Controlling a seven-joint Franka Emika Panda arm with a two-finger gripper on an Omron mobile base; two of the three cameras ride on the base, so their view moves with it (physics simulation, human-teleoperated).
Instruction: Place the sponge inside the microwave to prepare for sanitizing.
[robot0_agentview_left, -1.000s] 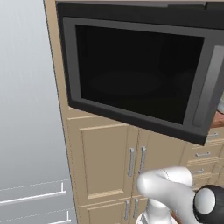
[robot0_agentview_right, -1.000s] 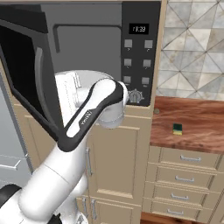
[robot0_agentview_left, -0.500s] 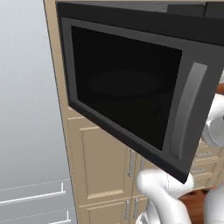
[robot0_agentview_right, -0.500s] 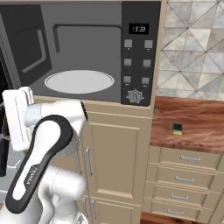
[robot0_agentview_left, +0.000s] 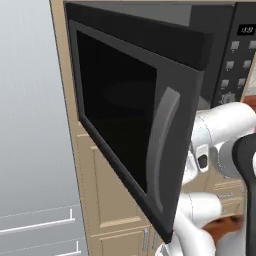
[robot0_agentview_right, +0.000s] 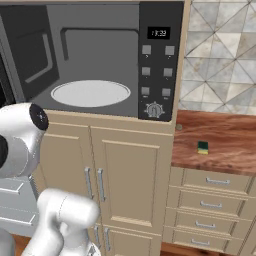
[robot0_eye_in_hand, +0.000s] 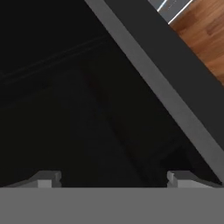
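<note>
The black microwave (robot0_agentview_right: 90, 55) stands open, showing its grey interior and white round turntable (robot0_agentview_right: 90, 93). Its panel (robot0_agentview_right: 159, 65) with display, buttons and dial sits at the right. The dark glass door (robot0_agentview_left: 125, 125) is swung far out to the left, its grey handle (robot0_agentview_left: 162, 150) facing the left base camera. On the wooden counter (robot0_agentview_right: 230, 150) right of the microwave lies the small yellow-and-green sponge (robot0_agentview_right: 202, 147). My gripper (robot0_eye_in_hand: 113, 179) is open and holds nothing; its fingertips (robot0_eye_in_hand: 48, 178) point at the dark door surface close ahead. My arm reaches behind the door, far left of the sponge.
Beige cabinet doors (robot0_agentview_right: 130, 180) sit under the microwave, with drawers (robot0_agentview_right: 215, 200) below the counter. A tiled backsplash (robot0_agentview_right: 220, 50) rises behind the sponge. A grey appliance front (robot0_agentview_left: 30, 125) fills the left. Wood floor (robot0_eye_in_hand: 205, 30) shows past the door's edge.
The microwave door has swung further open to the left. My arm has followed it leftward, uncovering the interior and turntable in the right base view.
</note>
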